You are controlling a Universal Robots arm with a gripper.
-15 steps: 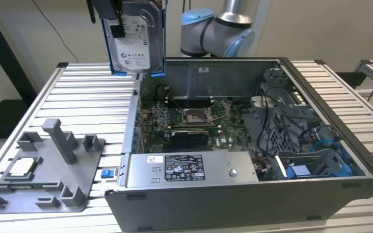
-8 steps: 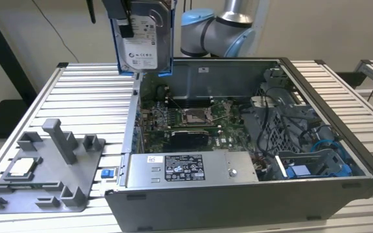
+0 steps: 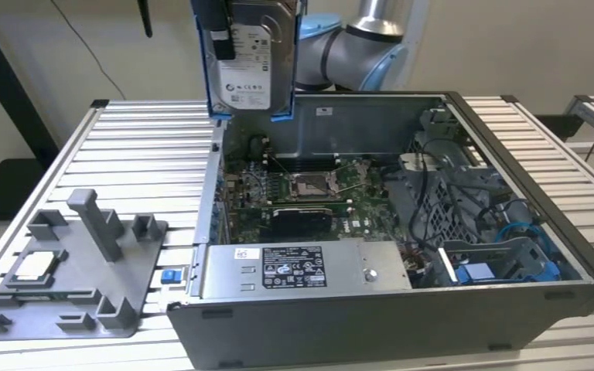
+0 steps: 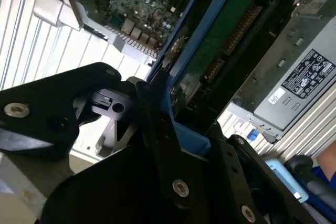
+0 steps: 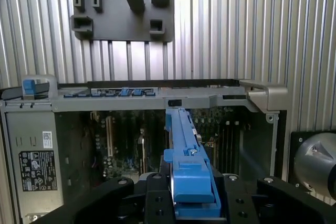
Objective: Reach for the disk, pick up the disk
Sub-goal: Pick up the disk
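The disk point(image 3: 250, 69), a silver-grey drive with a white label in a blue carrier, hangs upright high above the open computer case point(image 3: 529, 166), over its rear wall. My gripper point(image 3: 237, 35) is shut on it, and one black finger point(image 3: 219, 35) lies across its labelled face. The second wrist view shows the disk point(image 4: 220, 51) from its green circuit-board side, with the gripper point(image 4: 191, 135) clamped on the blue frame. In the first wrist view the disk point(image 5: 185, 140) shows edge-on between the black jaws of the gripper point(image 5: 191, 195), with the case interior below.
A grey fixture plate point(image 3: 70, 309) with posts lies on the slatted table point(image 3: 142, 147) at the exterior view's left, with a small white-topped chip point(image 3: 34, 267) on it. The case holds a motherboard point(image 3: 308, 193), a power supply point(image 3: 297, 267) and cables. The arm's elbow point(image 3: 359, 46) is behind the disk.
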